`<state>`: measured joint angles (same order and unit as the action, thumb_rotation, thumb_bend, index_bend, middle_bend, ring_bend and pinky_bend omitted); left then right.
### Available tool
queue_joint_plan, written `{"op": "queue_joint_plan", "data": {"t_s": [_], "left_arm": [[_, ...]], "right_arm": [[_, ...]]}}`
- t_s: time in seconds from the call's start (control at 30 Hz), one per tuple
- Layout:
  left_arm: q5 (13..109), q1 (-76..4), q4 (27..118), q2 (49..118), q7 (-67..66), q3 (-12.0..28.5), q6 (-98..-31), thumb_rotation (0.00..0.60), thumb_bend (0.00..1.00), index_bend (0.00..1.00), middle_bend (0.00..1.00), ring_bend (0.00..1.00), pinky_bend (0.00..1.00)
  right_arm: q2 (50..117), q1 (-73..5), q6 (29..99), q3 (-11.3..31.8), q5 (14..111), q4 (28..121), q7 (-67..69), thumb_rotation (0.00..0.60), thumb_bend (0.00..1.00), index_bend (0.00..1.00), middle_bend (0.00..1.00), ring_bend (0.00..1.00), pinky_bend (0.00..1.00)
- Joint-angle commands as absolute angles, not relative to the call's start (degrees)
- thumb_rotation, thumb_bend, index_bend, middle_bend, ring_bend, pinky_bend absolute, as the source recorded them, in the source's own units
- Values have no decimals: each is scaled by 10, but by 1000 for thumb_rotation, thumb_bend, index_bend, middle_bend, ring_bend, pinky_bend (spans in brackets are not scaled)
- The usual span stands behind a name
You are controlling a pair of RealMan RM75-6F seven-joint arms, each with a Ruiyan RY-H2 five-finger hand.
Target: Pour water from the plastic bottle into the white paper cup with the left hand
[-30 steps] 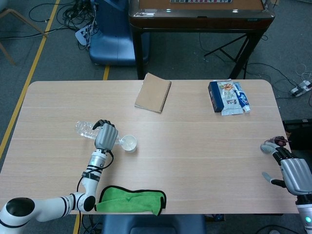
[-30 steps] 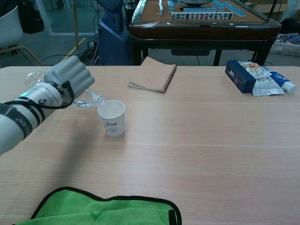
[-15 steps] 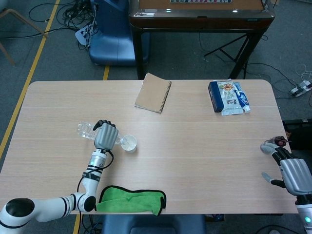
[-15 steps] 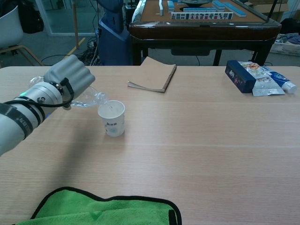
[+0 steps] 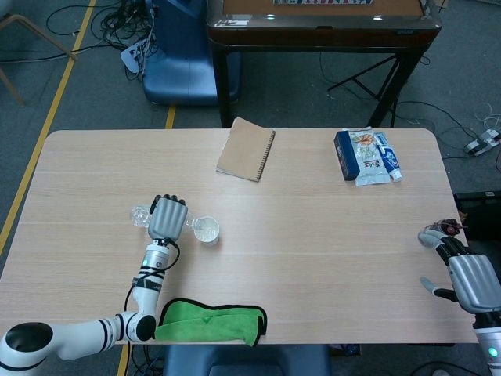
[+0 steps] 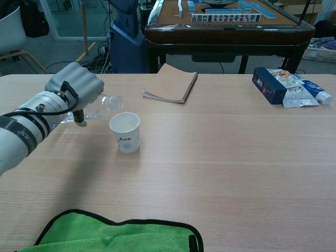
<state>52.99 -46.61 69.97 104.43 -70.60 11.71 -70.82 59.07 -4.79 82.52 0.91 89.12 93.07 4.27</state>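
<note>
My left hand (image 5: 167, 217) (image 6: 73, 86) grips a clear plastic bottle (image 6: 103, 105) (image 5: 141, 215) lying nearly level, its mouth pointing right. The mouth sits just up and left of the white paper cup (image 6: 125, 132) (image 5: 206, 230), lifted off its rim. The cup stands upright on the table with a printed mark on its side. No stream of water shows between bottle and cup. My right hand (image 5: 468, 276) hovers at the table's right front corner, fingers apart, holding nothing; the chest view does not show it.
A green cloth (image 6: 115, 234) (image 5: 210, 322) lies at the front edge near my left arm. A brown spiral notebook (image 6: 172, 83) lies at the back middle. A dark box with snack packets (image 6: 286, 86) sits at the back right. A mahjong table (image 6: 231, 23) stands behind.
My left hand has tipped the bottle back toward level and drawn its mouth up and away from the cup rim. The cup and my right hand have stayed put.
</note>
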Motion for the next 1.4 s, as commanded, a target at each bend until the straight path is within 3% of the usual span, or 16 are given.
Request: {"op": "queue_joint_plan", "data": {"t_s": [0.03,1.07,1.4], "left_arm": [[523,-461,713,1042,-690,127,-713,600,67,604,601,532,636],[484,-368,870,939,-364,213,-738,600,72,609,609,536,640],[553,-325,854,926,-197,203,-749,600,73,602,609,536,640]], "right_arm": [[591,-48,825,9,891,931,42,600,173,229,214,223,466],[592,-47,828,9,891,931,38,600,173,229,214,223,466],[594,-47,826,8,892,932,32,600,173,229,214,223,466]]}}
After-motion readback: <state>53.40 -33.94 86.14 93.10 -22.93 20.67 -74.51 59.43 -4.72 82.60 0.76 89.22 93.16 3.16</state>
